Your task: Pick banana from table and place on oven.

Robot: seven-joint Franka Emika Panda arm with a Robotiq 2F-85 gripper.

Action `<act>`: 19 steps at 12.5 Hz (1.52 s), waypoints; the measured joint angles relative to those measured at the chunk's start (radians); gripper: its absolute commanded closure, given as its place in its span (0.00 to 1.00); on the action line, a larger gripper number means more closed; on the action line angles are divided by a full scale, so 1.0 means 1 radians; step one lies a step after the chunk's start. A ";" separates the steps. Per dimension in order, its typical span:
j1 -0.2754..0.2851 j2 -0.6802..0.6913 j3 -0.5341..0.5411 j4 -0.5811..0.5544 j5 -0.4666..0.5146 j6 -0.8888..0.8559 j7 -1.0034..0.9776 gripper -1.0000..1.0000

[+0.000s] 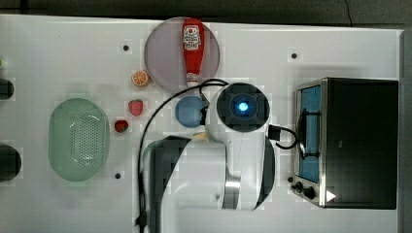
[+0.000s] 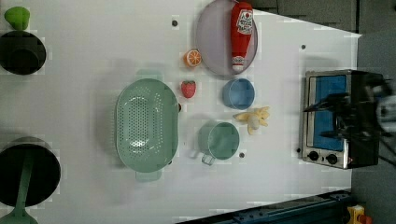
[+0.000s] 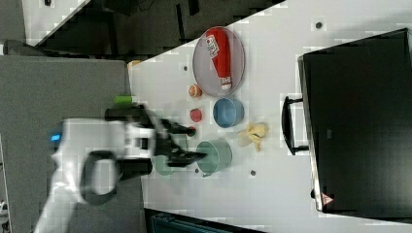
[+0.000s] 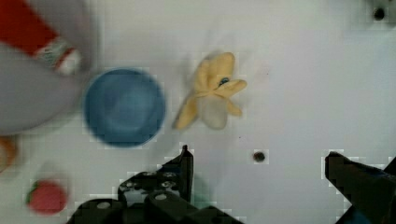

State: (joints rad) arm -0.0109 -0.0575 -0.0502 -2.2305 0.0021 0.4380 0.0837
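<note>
Wrist view: the pincer (image 4: pixel 259 163) hangs wide open and empty above the white bench (image 4: pixel 303 70); the peeled banana (image 4: pixel 212 95) lies beside a blue bowl (image 4: pixel 124 107), ungrasped; pickup and placement on the oven (image 1: pixel 362 141) remain.

The top view looks straight down on the table (image 1: pixel 73 204), the arm beneath it. The left view and right view look down from farther off, both taking in the oven (image 2: pixel 338 119) and the banana (image 3: pixel 252 135). The wrist view hangs close above the banana.
</note>
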 measured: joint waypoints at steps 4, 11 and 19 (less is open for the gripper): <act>-0.021 0.073 0.010 -0.146 -0.018 0.269 0.001 0.00; -0.012 0.333 0.058 -0.170 -0.029 0.499 0.003 0.00; 0.024 0.435 0.070 -0.188 0.013 0.645 0.005 0.42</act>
State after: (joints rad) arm 0.0132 0.3774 0.0197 -2.4180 0.0151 1.0830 0.0886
